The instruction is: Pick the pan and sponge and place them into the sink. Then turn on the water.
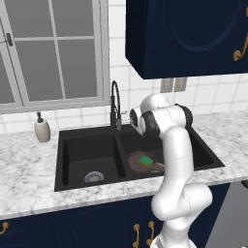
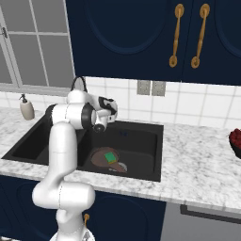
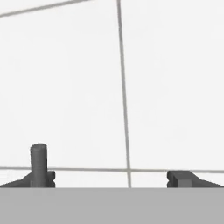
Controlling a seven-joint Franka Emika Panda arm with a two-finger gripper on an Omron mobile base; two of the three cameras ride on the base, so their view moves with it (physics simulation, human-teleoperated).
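- Pan (image 1: 143,162) down in the right basin of the sink (image 1: 87,145), near the divider, handle poking toward the near right. Same pan from the other side (image 2: 106,159), flat on the basin floor.
- Sponge (image 1: 145,160) sitting green side up right on the pan, not beside it. Also there in the right base view (image 2: 110,157). Looks dropped in on top, which makes sense, since both just had to end up in the basin.
- So both placing steps look done. Only the water left, by the look of it.
- No blue stream anywhere under the faucet (image 1: 115,104), so water not on yet.
- Gripper (image 3: 111,177) up above the basin near the back wall, aimed at the white tiles (image 3: 65,87). Fingertips (image 3: 38,164) set wide apart with nothing between them, so empty and spread.
- Probably parked there because the faucet lever is the next target. Lever itself too small to pick out, so can't say which side it's on or how close the fingers are.
- Faucet mostly hidden behind the arm in the right base view, just the top curve (image 2: 79,81) peeking out.
- Soap bottle (image 1: 42,128) on the counter (image 1: 29,169) left of the sink, well away from the action. Not the thing to push.
- Something dark red at the far right edge of the counter (image 2: 235,141), can't tell what.
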